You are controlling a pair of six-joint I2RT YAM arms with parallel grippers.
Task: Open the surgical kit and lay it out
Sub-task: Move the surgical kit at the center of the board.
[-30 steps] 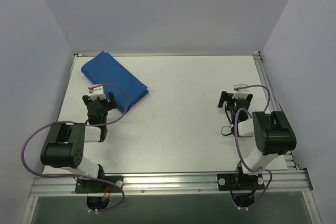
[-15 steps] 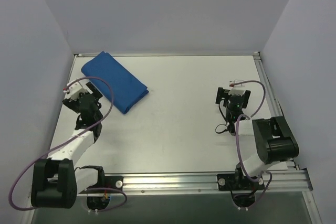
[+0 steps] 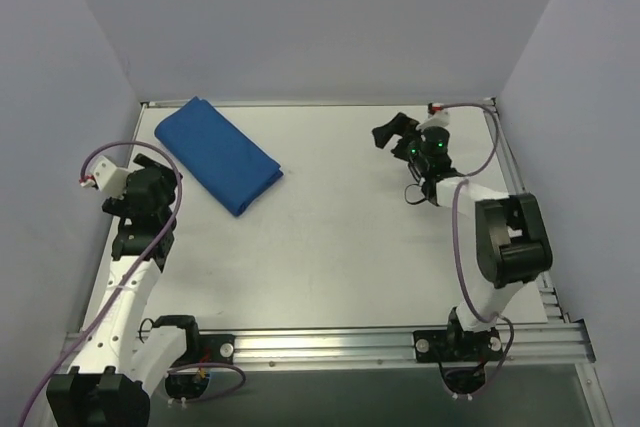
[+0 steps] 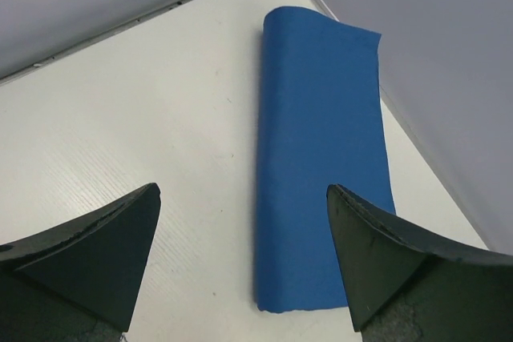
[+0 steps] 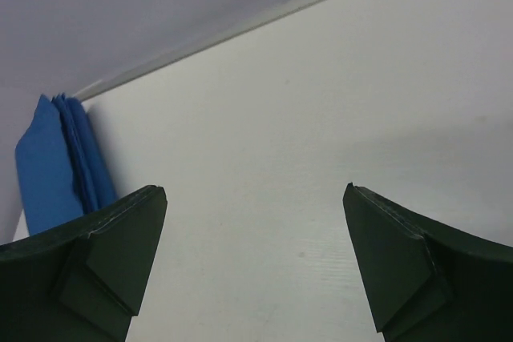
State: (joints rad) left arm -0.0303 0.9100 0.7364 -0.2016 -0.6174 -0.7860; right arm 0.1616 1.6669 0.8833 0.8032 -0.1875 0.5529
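Observation:
The surgical kit [image 3: 218, 154] is a royal-blue cloth bundle, folded shut, lying diagonally at the back left of the white table [image 3: 330, 237]. My left gripper [image 3: 158, 179] hovers just left of it near the table's left edge, open and empty. In the left wrist view the kit [image 4: 321, 134] stretches away between and beyond the fingers, its near end close to the left gripper [image 4: 243, 190]. My right gripper [image 3: 390, 131] is at the back right, turned leftward, open and empty. The right wrist view has the kit [image 5: 56, 166] far off at the left edge, bare table between the right gripper's [image 5: 255, 188] fingers.
Plain walls close the table in at the left, back and right. An aluminium rail [image 3: 330, 345] carrying both arm bases runs along the near edge. Purple cables [image 3: 462, 237] loop beside each arm.
The left arm swung out to the left and stretched along the table's left edge. The right arm reached to the back and turned its gripper left. The kit has not moved.

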